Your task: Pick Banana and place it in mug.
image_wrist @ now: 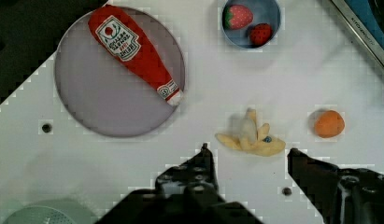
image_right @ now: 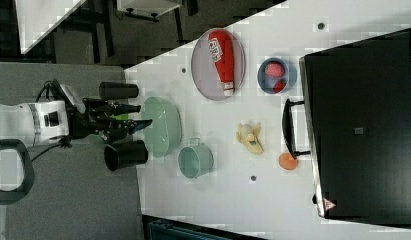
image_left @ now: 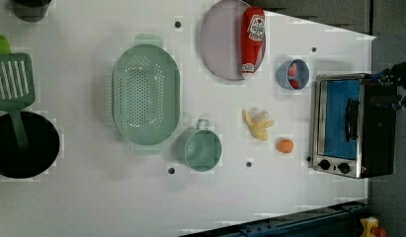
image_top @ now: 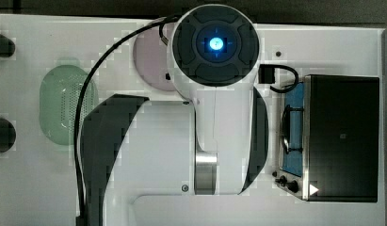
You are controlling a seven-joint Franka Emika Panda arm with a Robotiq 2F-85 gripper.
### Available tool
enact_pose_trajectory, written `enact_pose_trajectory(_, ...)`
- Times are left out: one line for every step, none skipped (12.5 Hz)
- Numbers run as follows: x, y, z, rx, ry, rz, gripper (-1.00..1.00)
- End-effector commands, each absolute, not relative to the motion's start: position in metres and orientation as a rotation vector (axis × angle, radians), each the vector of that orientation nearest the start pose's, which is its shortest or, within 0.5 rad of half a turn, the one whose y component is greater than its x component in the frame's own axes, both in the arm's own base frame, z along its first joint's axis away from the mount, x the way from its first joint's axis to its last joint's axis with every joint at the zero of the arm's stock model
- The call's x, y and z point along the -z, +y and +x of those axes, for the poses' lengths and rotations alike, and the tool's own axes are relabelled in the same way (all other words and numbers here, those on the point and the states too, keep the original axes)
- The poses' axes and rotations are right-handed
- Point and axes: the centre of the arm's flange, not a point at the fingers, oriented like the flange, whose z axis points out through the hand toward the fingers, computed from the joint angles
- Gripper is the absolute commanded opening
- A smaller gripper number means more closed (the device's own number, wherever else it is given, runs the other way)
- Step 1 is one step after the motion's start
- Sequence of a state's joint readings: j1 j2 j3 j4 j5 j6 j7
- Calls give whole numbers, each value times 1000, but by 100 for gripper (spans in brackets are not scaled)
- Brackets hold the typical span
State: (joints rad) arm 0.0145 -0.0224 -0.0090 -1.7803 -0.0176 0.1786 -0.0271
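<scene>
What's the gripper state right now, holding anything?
Gripper: open, holding nothing; its fingers are spread apart above the table, with the banana lying untouched on the white surface.
</scene>
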Motion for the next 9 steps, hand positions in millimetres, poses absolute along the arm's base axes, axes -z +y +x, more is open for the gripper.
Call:
enact_pose_trajectory(-636, -24, 452, -43, 1219, -2900, 59)
enact_pose_trajectory(-634, -24, 452, -48, 1220, -2901, 81)
enact_pose_trajectory(-632, -24, 452, -57, 1220, -2903, 99)
enact_pose_trajectory(-625, -23, 453, -78, 1220, -2908, 100)
enact_pose_trajectory(-612, -23, 455, -115, 1219, -2917, 100)
enact_pose_trajectory(-595, -22, 458, -148, 1219, -2925, 100)
enact_pose_trajectory(-575, -22, 462, -169, 1215, -2931, 100)
enact_pose_trajectory(-553, -22, 466, -181, 1202, -2939, 100)
enact_pose_trajectory(-531, -21, 471, -180, 1170, -2950, 100)
